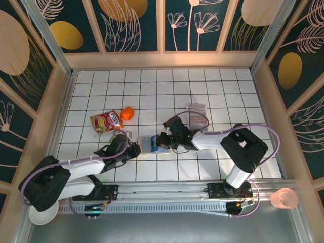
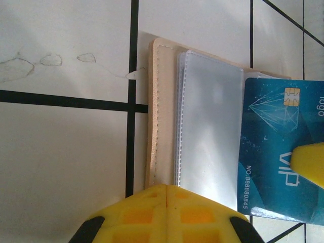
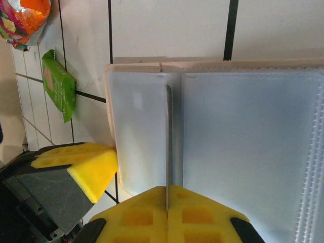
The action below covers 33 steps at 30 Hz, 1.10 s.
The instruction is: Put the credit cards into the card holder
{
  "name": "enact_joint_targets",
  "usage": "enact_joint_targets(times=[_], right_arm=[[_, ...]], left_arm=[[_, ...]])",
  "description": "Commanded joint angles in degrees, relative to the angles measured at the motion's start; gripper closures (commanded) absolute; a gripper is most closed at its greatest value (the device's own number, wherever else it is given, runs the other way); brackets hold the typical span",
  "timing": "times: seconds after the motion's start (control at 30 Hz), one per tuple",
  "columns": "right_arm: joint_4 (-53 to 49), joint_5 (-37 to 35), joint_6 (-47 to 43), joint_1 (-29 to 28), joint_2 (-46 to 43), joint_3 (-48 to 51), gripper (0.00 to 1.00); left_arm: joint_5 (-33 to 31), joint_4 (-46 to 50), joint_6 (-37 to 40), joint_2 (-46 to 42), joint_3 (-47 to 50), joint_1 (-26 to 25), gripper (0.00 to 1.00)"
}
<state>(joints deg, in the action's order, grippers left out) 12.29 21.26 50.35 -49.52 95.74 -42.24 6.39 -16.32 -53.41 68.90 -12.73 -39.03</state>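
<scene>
One credit card (image 2: 278, 147): was gripped by right end effector (image 3: 167, 191).
One card holder (image 2: 162, 116): was laid open.
Left end effector (image 2: 167, 191): was clenched.

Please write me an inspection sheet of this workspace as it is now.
Surface: white tiled table, faint marks.
Job's things: card holder lying open; blue card at its clear sleeves; card stack apart, farther back.
Clutter: snack bag, small orange object, green packet.
Pincers: left pincer shut at the card holder's edge; right pincer shut on the blue card.
Cables: purple cables along both arms.
Surroundings: patterned walls; pink cup and white bowl off the tiles.
</scene>
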Motion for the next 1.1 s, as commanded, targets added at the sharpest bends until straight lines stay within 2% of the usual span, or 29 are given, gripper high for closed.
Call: enact_joint_targets(times=[0.0,0.47,1.07], right_arm=[[0.7,-1.0,0.9,-0.5,-0.6,1.0,1.0],[-3.4,-9.5,-0.6,0.2,-2.0,0.3,1.0],[6.0,-3.0,3.1,0.3,-1.1,3.6,1.0]], left_arm=[[-0.2,-1.0,0.3,0.3,0.6,-0.2,1.0],[-0.1,-1.1,0.1,-0.1,0.8,-0.1,1.0],[-0.1,-1.2,-0.2,-0.2,0.7,-0.1,1.0]])
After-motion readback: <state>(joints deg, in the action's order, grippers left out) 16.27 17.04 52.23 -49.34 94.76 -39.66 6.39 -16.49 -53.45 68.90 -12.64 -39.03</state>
